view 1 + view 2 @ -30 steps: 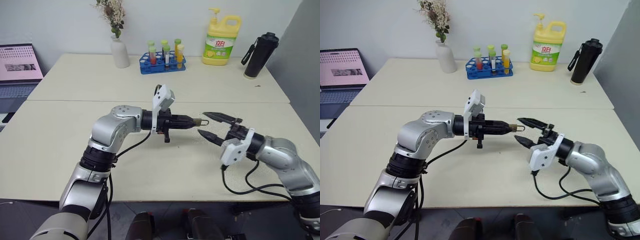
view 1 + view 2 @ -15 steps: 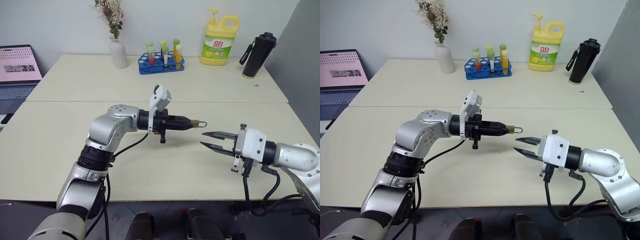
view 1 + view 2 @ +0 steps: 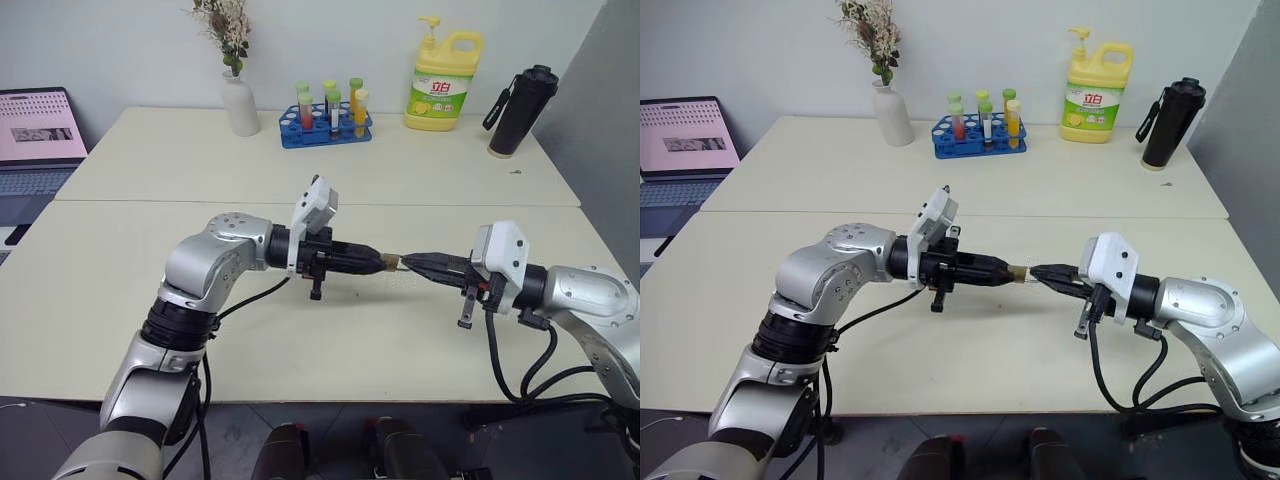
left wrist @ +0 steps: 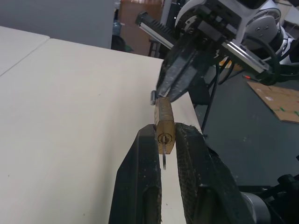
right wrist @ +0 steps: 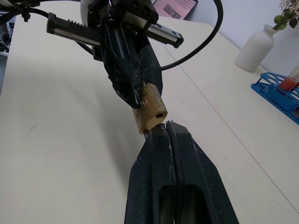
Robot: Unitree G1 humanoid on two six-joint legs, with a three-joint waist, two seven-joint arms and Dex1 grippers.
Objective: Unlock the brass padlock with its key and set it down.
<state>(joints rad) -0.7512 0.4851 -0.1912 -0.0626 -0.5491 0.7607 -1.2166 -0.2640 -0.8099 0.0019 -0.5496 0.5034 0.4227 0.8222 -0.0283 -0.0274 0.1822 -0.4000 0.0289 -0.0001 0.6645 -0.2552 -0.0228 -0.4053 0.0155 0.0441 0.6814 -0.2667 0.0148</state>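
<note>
The left gripper point(image 4: 167, 140) jaws clamp the brass padlock point(image 4: 164, 125), the right gripper point(image 4: 160, 95) meeting its far end.

A second ago the right gripper point(image 3: 408, 264) hung with its jaws wide apart, one above the other, a little to the 4 o'clock side of the brass padlock point(image 3: 387, 263). Half a second ago it had pulled away toward 3 o'clock, rolled so its white wrist housing faced up, with the jaws narrowed but still parted. Now the jaws are pressed together and their tips have come in from 3 o'clock to meet the shackle end of the padlock. The left gripper point(image 3: 374, 264), carrying the padlock, has drawn slightly back toward 9 o'clock over the desk point(image 3: 120, 260).
</note>
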